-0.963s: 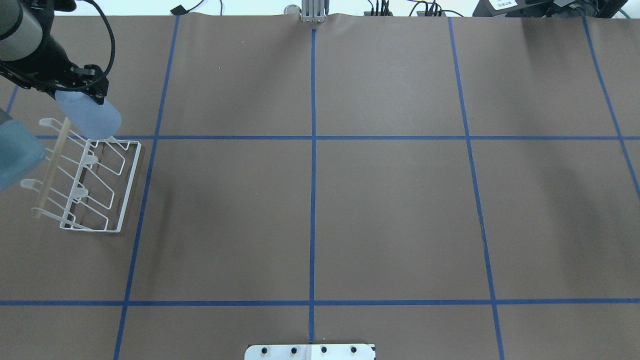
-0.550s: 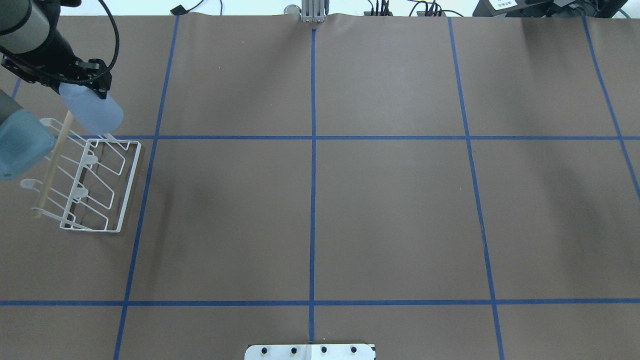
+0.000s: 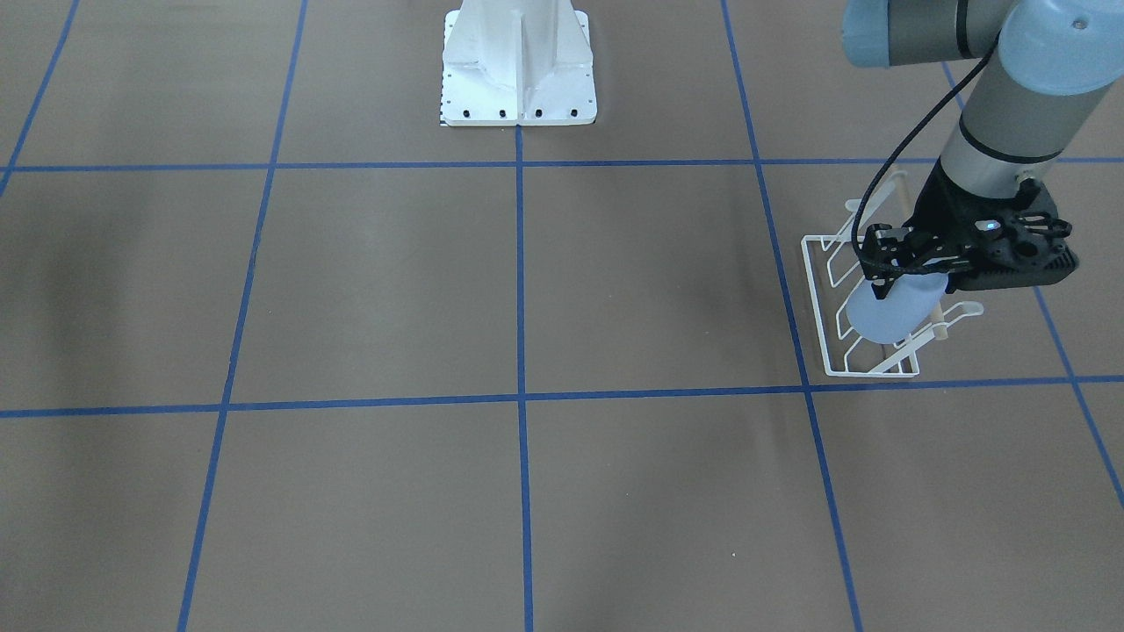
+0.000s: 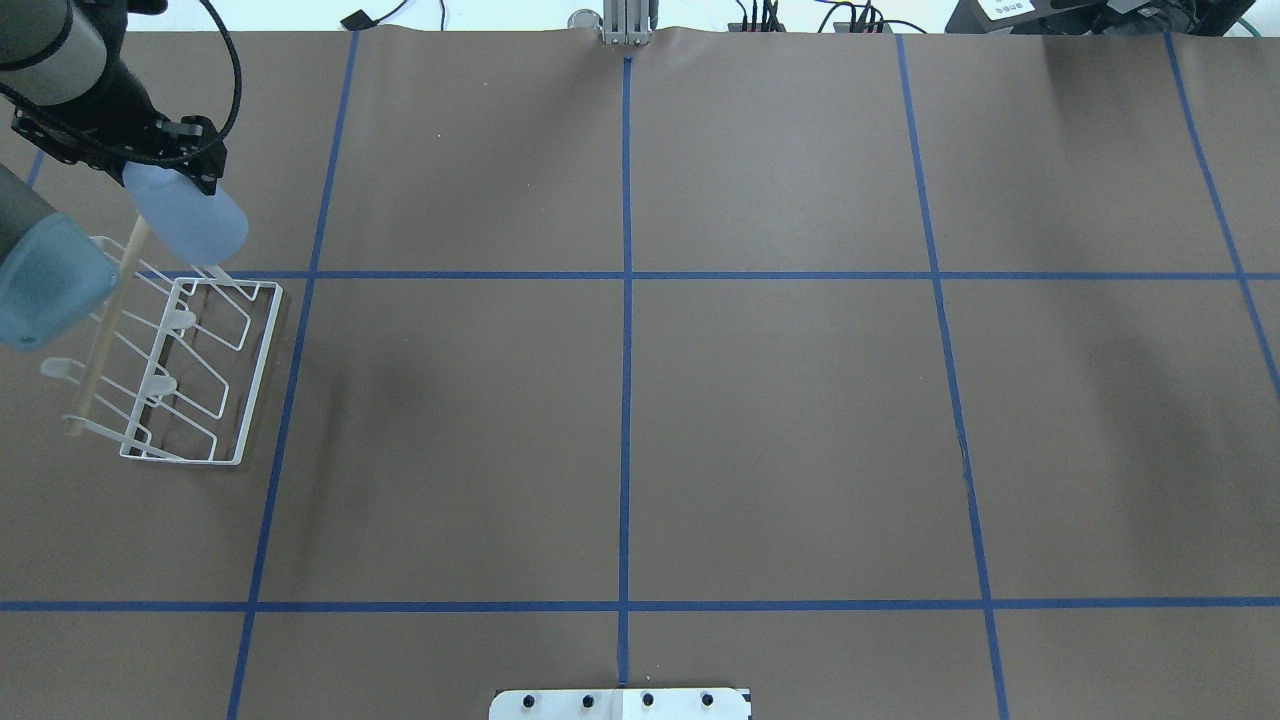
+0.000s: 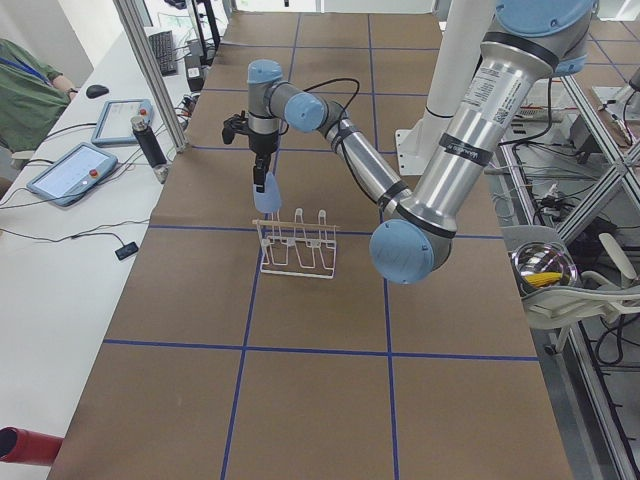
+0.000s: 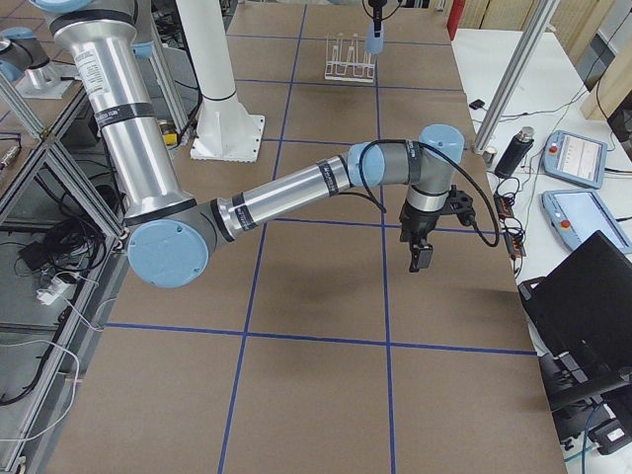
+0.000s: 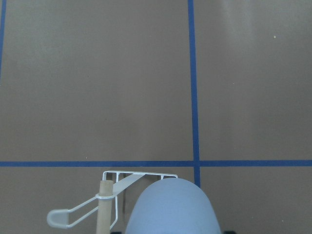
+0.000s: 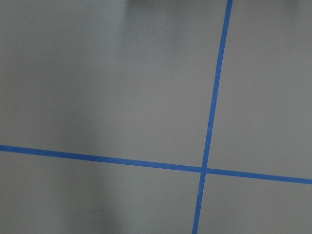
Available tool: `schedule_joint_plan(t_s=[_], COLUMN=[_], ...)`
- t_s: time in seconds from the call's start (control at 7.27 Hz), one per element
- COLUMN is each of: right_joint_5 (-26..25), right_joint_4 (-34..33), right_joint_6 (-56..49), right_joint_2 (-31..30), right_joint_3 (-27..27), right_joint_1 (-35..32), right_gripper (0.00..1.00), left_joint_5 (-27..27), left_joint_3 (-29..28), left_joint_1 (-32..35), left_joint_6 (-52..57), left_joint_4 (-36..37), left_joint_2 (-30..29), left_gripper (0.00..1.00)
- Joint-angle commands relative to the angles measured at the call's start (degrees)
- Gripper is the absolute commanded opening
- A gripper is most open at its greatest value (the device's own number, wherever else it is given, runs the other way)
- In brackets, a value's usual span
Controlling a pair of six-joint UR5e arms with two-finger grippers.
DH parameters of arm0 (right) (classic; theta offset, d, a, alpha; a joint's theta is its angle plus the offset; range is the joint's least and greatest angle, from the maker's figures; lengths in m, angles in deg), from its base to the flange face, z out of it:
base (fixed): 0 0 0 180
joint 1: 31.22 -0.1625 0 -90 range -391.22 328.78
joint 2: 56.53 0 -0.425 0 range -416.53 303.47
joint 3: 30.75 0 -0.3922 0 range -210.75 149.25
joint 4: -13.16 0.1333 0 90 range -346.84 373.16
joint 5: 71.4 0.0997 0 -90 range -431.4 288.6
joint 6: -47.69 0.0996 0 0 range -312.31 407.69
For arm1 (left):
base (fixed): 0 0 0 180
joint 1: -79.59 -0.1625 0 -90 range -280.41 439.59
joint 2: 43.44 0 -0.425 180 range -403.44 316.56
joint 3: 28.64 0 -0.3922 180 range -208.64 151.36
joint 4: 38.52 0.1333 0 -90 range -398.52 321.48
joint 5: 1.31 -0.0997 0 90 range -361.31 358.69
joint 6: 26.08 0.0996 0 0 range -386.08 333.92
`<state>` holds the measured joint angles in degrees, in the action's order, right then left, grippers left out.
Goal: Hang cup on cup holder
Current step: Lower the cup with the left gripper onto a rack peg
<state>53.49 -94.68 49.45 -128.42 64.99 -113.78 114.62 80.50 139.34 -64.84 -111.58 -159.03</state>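
Note:
The light blue cup (image 4: 192, 224) is held by its base in my left gripper (image 4: 168, 172), which is shut on it. The cup hangs tilted, rim down, over the far end of the white wire cup holder (image 4: 262, 368). In the front-facing view the cup (image 3: 894, 312) overlaps the rack's end prongs (image 3: 964, 308). The left wrist view shows the cup (image 7: 170, 209) beside the wooden bar (image 7: 104, 204). I cannot tell whether the cup touches a prong. My right gripper (image 6: 421, 259) shows only in the exterior right view, low over bare table; I cannot tell if it is open or shut.
The rack's wooden bar (image 4: 105, 330) runs along its left side. Blue tape lines (image 4: 626, 400) grid the brown table. The robot's base plate (image 4: 620, 704) is at the near edge. Cables and boxes (image 4: 800, 18) line the far edge.
My left gripper has carried the cup a little toward the table's far edge and slightly right. The rack has not moved.

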Motion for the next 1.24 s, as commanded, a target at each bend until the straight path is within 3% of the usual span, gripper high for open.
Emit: schedule_joint_plan(t_s=[0.0,0.83,0.96,1.1], right_joint_5=[0.0,0.0,0.0,0.0], right_joint_4=[0.0,0.0,-0.09,0.0], right_joint_6=[0.09,0.09,0.09,0.09], right_joint_2=[0.0,0.0,0.0,0.0], right_joint_3=[0.15,0.15,0.23,0.15], right_joint_1=[0.03,0.03,0.03,0.03], right_gripper=[1.0,1.0,1.0,1.0], left_joint_5=[0.0,0.88,0.96,1.23], left_joint_3=[-0.16,-3.14,-3.67,-3.76], left_joint_1=[-0.07,-0.95,-1.04,-1.3], left_joint_6=[0.0,0.0,-0.09,-0.09], left_joint_4=[0.02,-0.07,-0.07,-0.07], left_joint_2=[0.44,0.62,0.62,0.71], left_gripper=[0.0,0.0,0.05,0.54])
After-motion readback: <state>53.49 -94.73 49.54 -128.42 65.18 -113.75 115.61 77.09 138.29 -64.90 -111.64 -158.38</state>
